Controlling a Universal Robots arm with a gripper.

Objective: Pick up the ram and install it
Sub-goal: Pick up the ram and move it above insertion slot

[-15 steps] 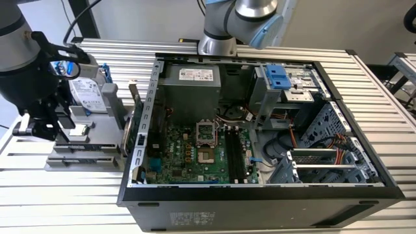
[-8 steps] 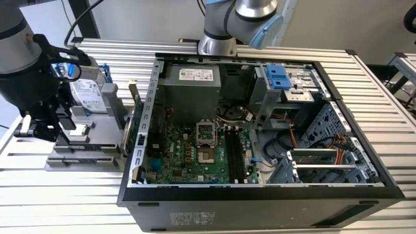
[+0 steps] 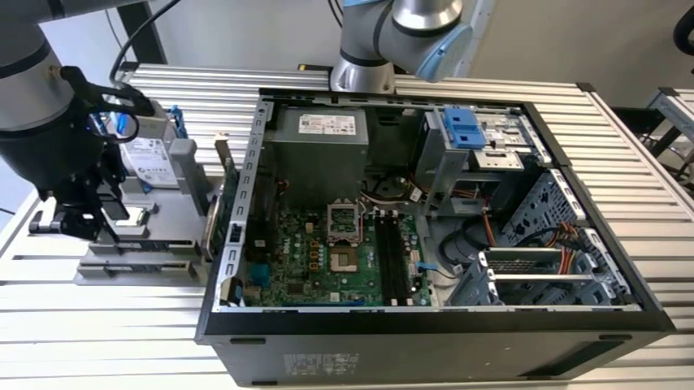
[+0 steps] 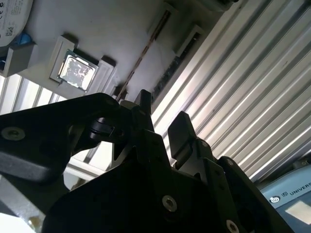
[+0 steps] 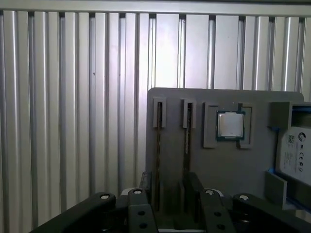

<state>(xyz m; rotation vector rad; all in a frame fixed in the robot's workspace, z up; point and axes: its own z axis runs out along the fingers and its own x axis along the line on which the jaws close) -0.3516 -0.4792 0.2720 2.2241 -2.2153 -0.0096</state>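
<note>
Two ram sticks stand on edge in slots of a grey fixture [image 5: 218, 170]. In the first wrist view they show as thin dark strips, one ram [image 5: 158, 150] and a second ram [image 5: 187, 141]. My gripper [image 5: 168, 191] hovers over their near ends, open and holding nothing. One stick lines up with the gap between the fingers, and the other runs beside the far finger [image 5: 193, 183]. In the second wrist view, both fingertips [image 4: 143, 104] stand apart below a ram [image 4: 141, 58]. In the exterior view the gripper [image 3: 103, 231] hangs over the fixture [image 3: 141, 272], at that view's left.
A square silver processor [image 5: 231, 125] and a hard drive [image 5: 294, 153] share the fixture. The open computer case [image 3: 434, 325] lies at the exterior view's right, its motherboard showing long black memory slots [image 3: 396, 252]. A second arm [image 3: 401, 32] stands behind the case on the ribbed metal table [image 5: 73, 97].
</note>
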